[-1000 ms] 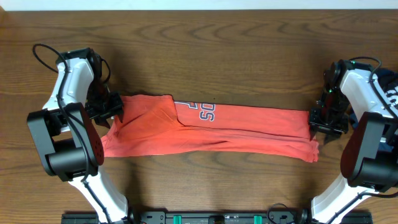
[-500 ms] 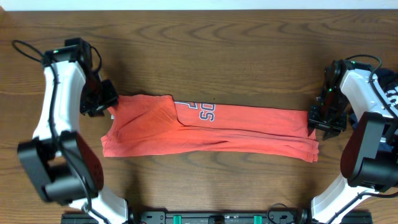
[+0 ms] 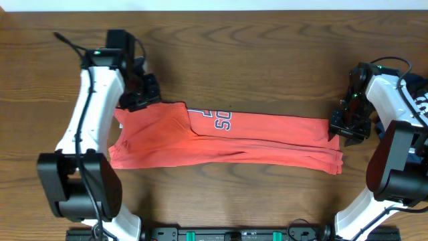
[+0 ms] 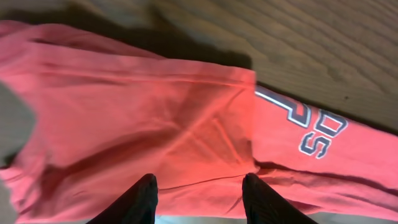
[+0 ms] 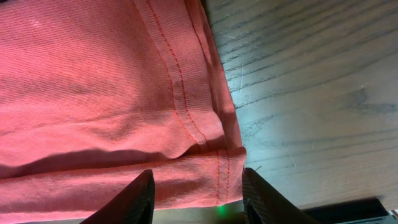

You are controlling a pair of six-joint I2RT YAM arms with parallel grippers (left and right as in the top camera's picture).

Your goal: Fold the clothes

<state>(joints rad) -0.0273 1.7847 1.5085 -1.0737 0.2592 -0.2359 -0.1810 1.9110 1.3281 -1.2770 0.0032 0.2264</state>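
Observation:
The clothes are one red-orange T-shirt lying as a long, narrow folded strip across the table, with grey-white lettering showing near its back edge. My left gripper hovers over the strip's back left corner. In the left wrist view its jaws stand open above flat red cloth, the lettering off to the right. My right gripper is at the strip's right end. Its jaws are open over the stitched hem corner, nothing pinched between them.
The wooden table stretches bare behind the shirt. A dark rail runs along the front edge, with the arm bases at the front left and front right.
My left arm swung from the strip's left end up and rightward to its back left corner, jaws a little wider. The right gripper stayed at the right end. The shirt lies as before.

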